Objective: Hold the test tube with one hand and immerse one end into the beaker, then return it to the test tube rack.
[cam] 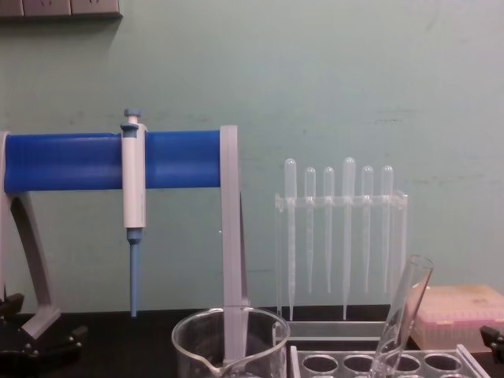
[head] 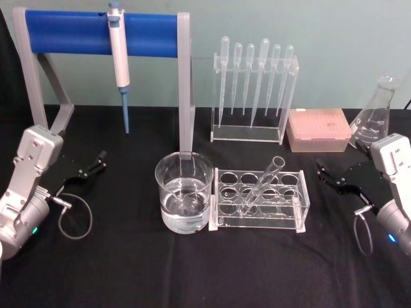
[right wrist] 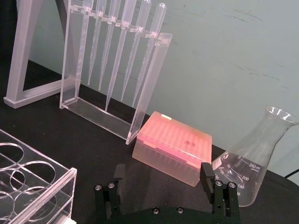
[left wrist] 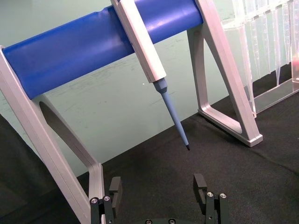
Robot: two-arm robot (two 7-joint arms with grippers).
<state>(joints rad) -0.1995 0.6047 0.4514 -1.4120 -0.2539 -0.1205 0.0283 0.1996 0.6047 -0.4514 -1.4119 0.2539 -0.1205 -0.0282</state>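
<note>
Open and empty at the lower corners, left gripper point(head: 91, 165) and right gripper point(head: 329, 174) flank the test tube point(head: 266, 178) leaning in its rack point(head: 292, 215) at centre, beside the beaker point(head: 164, 192); grasping the tube likely comes first.

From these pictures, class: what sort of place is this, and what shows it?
Probably a laboratory bench: a beaker, a test tube leaning in its rack, and a flask.
</note>
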